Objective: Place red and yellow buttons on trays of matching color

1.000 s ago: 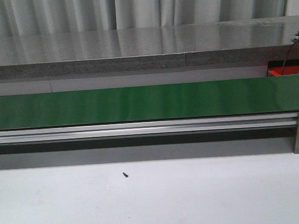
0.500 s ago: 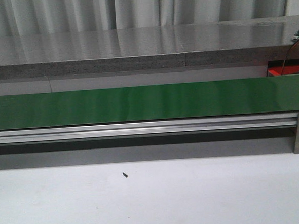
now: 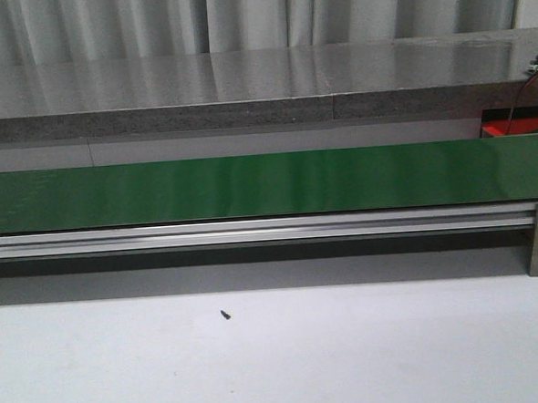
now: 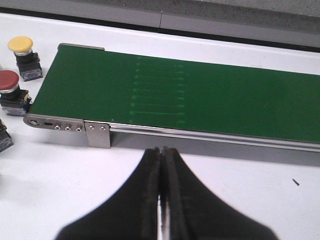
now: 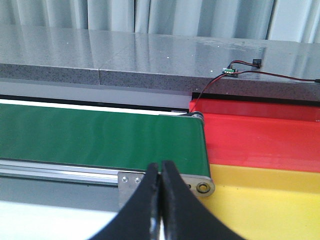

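We see a long green conveyor belt running straight across the middle of the front view, with its aluminium rail just below it and the pale desk filling the lower part of the frame. A tiny dark speck lies on the desk left of centre. Neither arm shows in this view.

In the left wrist view our left claw sits at the bottom centre, its two black fingers pressed together with nothing between them. At the left edge of that frame, just off the belt's end, stand a yellow button in the upper left and a red button directly below it, both upright on dark bases and close to the belt's corner. A third, dark-based piece is cut off at the left edge, too little of it showing to name.

In the right wrist view our right claw is likewise pressed together and empty at the bottom centre. To the right of the belt's end lie the red tray and, below it in the frame, the yellow tray, touching edge to edge.
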### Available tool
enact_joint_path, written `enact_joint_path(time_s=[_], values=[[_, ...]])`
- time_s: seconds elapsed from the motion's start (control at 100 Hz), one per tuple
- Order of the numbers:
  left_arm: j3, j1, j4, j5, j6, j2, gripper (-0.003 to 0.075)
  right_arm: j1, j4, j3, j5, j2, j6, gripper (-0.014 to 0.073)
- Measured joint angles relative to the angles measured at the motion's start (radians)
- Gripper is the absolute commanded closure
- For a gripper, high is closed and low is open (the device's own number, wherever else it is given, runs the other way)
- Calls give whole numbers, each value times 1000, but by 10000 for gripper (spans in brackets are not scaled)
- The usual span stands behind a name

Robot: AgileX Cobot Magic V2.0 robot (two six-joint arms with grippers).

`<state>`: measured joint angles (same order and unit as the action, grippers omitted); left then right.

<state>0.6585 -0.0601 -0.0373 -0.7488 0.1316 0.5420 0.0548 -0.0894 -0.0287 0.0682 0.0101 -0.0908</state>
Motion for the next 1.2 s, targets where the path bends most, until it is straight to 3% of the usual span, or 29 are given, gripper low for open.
enact_joint_path(time_s=[0.31,0.38,0.47,0.53,0.69,0.76,1.04,1.2], values=[[21,0,-6,-2,1,181,736,0,0,0,0,0,0,662],[21,0,-6,-2,1,198,699,0,0,0,0,0,0,662],[21,0,-6,-2,1,208,599,0,0,0,0,0,0,662],[21,0,-6,-2,1,210,488,0,0,0,0,0,0,662],[21,0,-6,0,1,210,104,0,0,0,0,0,0,662],[21,0,-6,0,1,210,27,0,0,0,0,0,0,662],[22,0,-18,-11,20,210,69,0,0,0,0,0,0,662],[57,24,92,-18,161,230,69,0,0,0,0,0,0,662]])
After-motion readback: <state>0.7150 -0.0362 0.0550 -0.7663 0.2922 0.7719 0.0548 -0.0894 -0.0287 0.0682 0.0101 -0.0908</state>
